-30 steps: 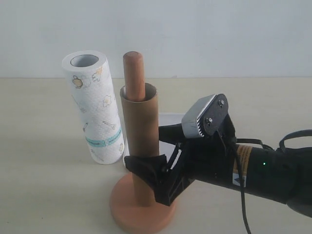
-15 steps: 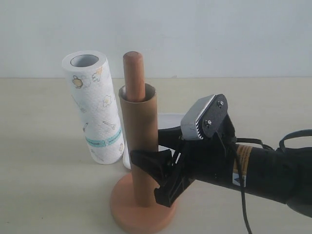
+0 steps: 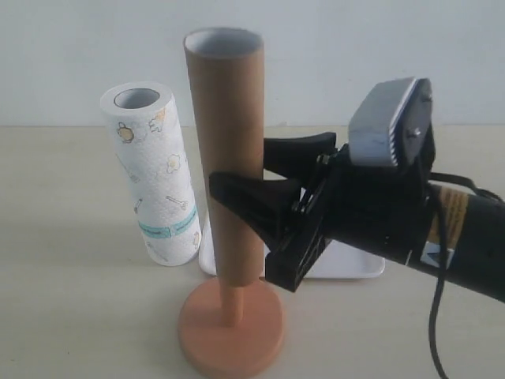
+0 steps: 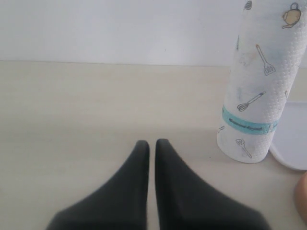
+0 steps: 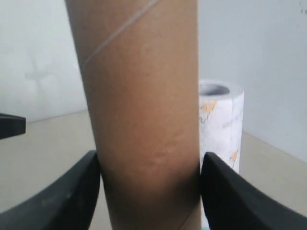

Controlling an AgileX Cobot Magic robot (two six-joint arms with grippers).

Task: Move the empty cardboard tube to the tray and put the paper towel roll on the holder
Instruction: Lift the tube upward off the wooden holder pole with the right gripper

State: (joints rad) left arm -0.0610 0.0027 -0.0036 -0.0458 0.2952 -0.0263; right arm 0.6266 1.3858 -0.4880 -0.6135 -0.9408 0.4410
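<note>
The empty cardboard tube [image 3: 229, 158] stands upright, raised along the holder's post [image 3: 230, 304], so only a short bit of post shows above the round base [image 3: 230, 332]. My right gripper [image 3: 241, 170] is shut on the tube's lower half, one finger on each side. In the right wrist view the tube [image 5: 144, 96] fills the gap of that gripper [image 5: 149, 165]. The paper towel roll [image 3: 154, 181] stands leaning to the left of the holder. The tray [image 3: 351, 267] lies behind my right arm. My left gripper [image 4: 152, 143] is shut and empty, well above the table, away from the roll [image 4: 259, 86].
The left wrist view catches a corner of the tray [image 4: 292, 143] and the edge of the holder base [image 4: 303, 196] beside the roll. A pale wall [image 3: 355, 55] stands behind the beige table [image 3: 71, 300].
My right gripper has risen with the cardboard tube, sliding it up the post. The post's rounded top, which stuck out above the tube before, is now hidden inside it.
</note>
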